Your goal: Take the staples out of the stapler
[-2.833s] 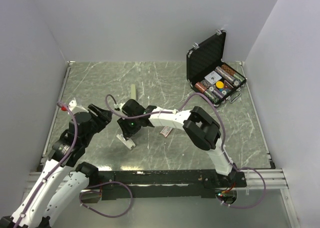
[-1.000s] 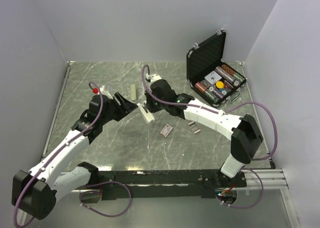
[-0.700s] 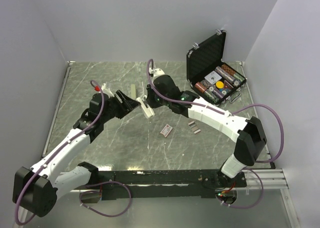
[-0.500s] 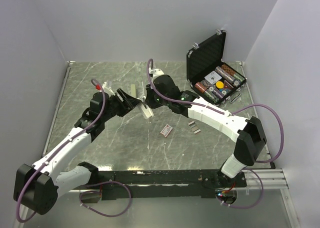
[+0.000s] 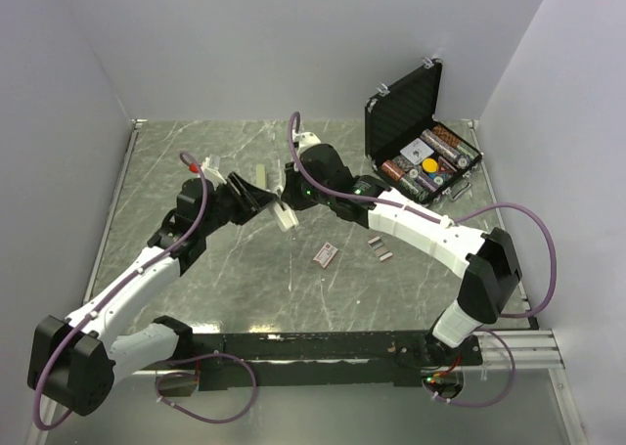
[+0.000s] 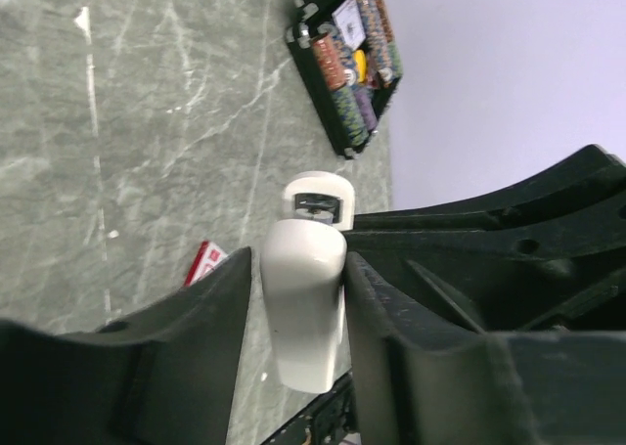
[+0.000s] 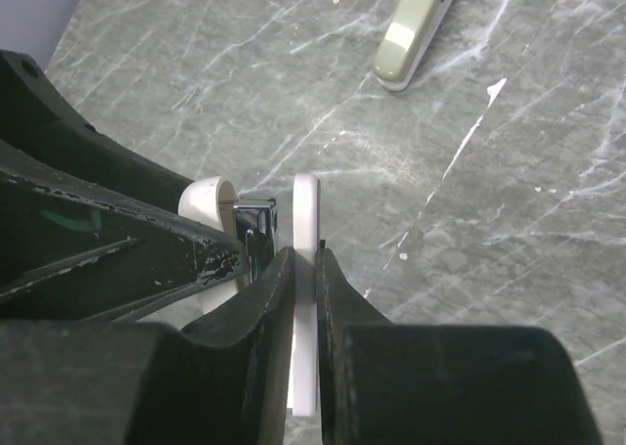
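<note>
A white stapler (image 5: 285, 213) hangs open in the air above the table's middle. My right gripper (image 5: 288, 199) is shut on its thin white base plate (image 7: 305, 220); the chrome magazine (image 7: 256, 218) shows beside it. My left gripper (image 5: 260, 199) is open, its jaws closely round the stapler's rounded white top (image 6: 303, 298); one finger touches it and a thin gap shows at the other. A small flat packet, grey with pinkish-white ends, lies on the table to the right, below my right arm.
A pink-and-white flat box (image 5: 325, 255) lies near the small packet and shows in the left wrist view (image 6: 203, 262). An olive stapler (image 5: 260, 178) lies behind my grippers. An open black case (image 5: 421, 156) of chips stands at the back right.
My right gripper lifted the white stapler from the table's near left to the middle. The small flat packet on the table came into view as my right arm moved off it. My left gripper moved in round the stapler's top.
</note>
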Motion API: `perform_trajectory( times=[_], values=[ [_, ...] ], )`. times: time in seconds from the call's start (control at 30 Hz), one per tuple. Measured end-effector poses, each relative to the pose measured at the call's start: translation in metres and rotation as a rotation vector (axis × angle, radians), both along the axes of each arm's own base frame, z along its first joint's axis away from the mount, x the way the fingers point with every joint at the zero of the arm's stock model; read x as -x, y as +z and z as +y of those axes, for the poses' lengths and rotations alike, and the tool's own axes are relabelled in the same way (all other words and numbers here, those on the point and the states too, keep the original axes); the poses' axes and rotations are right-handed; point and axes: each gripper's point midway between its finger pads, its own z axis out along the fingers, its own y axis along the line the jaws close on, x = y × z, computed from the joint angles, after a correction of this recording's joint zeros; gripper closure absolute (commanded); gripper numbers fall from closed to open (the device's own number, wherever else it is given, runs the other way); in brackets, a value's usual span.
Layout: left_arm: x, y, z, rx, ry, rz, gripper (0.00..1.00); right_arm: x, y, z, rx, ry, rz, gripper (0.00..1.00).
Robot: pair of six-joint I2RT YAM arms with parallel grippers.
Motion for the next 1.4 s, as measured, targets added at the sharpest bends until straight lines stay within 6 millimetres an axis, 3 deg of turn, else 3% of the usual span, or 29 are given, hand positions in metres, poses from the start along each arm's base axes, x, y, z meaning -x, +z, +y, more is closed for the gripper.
perform_trajectory(
  times=[0.2, 0.37, 0.4, 0.5, 0.77, 1.0, 1.2, 1.3, 1.4],
  values=[
    [-0.001, 0.003, -0.002, 0.010, -0.008, -0.012, 0.73, 0.000, 0.000, 0.000, 0.003, 0.000, 0.002, 1.00],
    [-0.002, 0.002, -0.004, 0.011, -0.015, -0.010, 0.95, 0.001, -0.001, -0.001, 0.005, -0.001, 0.004, 1.00],
    [-0.002, 0.002, -0.004, 0.012, -0.018, -0.011, 0.99, 0.001, -0.001, -0.001, 0.005, 0.000, 0.004, 0.93],
    [-0.003, 0.001, -0.005, 0.004, -0.024, -0.015, 0.99, 0.001, -0.001, -0.002, 0.007, 0.001, 0.008, 0.63],
    [-0.010, -0.016, 0.007, -0.162, -0.006, 0.011, 0.99, 0.001, 0.008, -0.010, -0.003, -0.001, -0.005, 0.50],
    [-0.007, -0.016, 0.002, -0.244, -0.104, -0.021, 0.99, 0.004, 0.036, -0.048, 0.020, 0.017, -0.121, 0.43],
    [0.006, -0.011, -0.014, -0.293, -0.301, -0.090, 0.99, 0.026, 0.031, -0.070, 0.083, 0.144, -0.199, 0.46],
    [0.017, -0.012, -0.020, -0.317, -0.408, -0.129, 0.99, 0.035, 0.027, -0.070, 0.080, 0.220, -0.216, 0.62],
    [0.032, -0.015, -0.026, -0.327, -0.515, -0.156, 0.99, 0.050, 0.024, -0.068, 0.052, 0.310, -0.216, 0.88]
  ],
)
